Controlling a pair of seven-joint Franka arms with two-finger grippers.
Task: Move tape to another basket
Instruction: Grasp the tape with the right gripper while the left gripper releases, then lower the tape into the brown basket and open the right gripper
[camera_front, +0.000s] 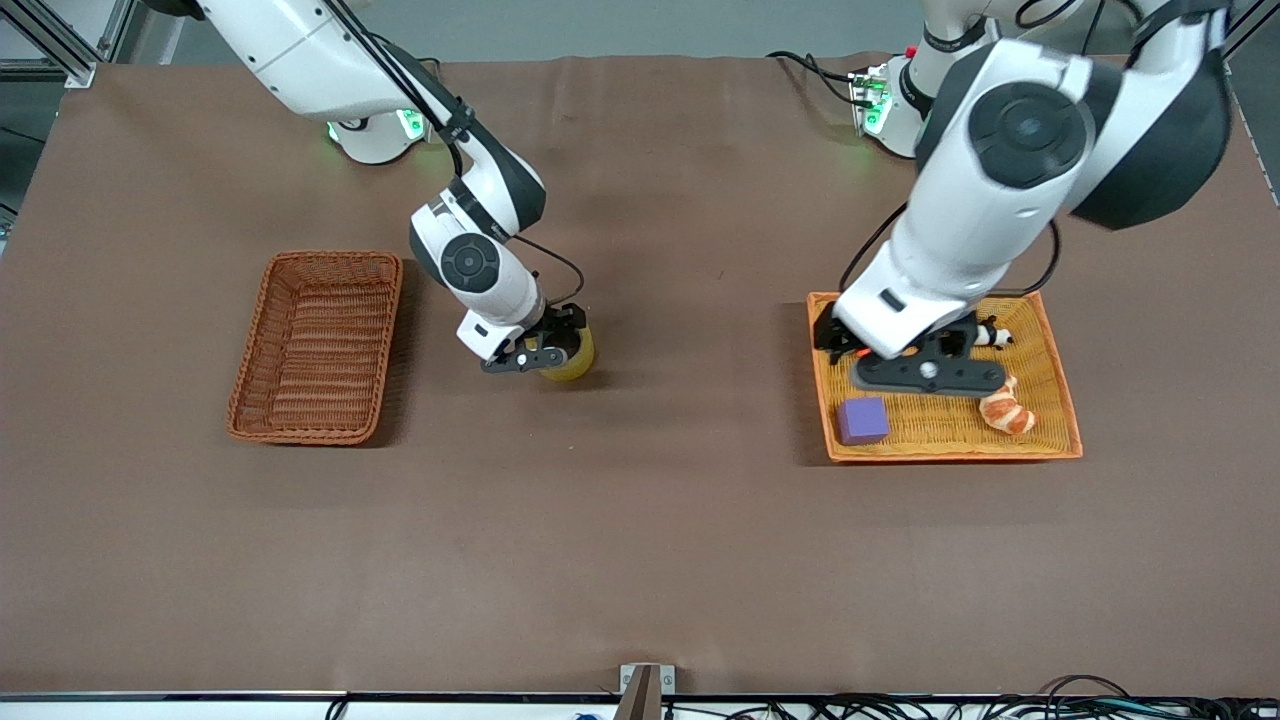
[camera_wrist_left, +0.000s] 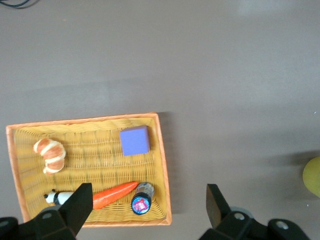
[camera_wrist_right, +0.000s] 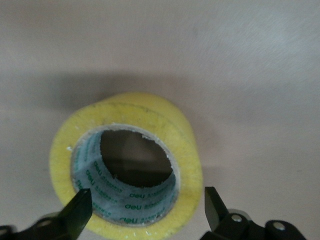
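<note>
Right gripper low over tape at mid-table; left gripper up over tray.

Basket (camera_front: 317, 345): on the table toward the right arm's end, well apart from right gripper (camera_front: 553, 352), nothing seen inside. Right gripper: down at the tape (camera_front: 572, 358), jaws spread wide, one finger (camera_wrist_right: 80, 207) over the roll's near rim, the other just outside the roll, contact not discernible; not clamped. Tape: yellowish roll resting on the cloth between basket and tray (camera_front: 1060, 400), hollow centre facing the right wrist camera, printed core visible. Left gripper (camera_front: 930, 372): hovering over the tray, jaws wide apart, nothing between them. Under it in the tray: purple cube (camera_front: 862, 419), croissant (camera_front: 1007, 410), carrot (camera_wrist_left: 114, 194), small round-capped item (camera_wrist_left: 142, 203), black-and-white toy (camera_wrist_left: 57, 198).
</note>
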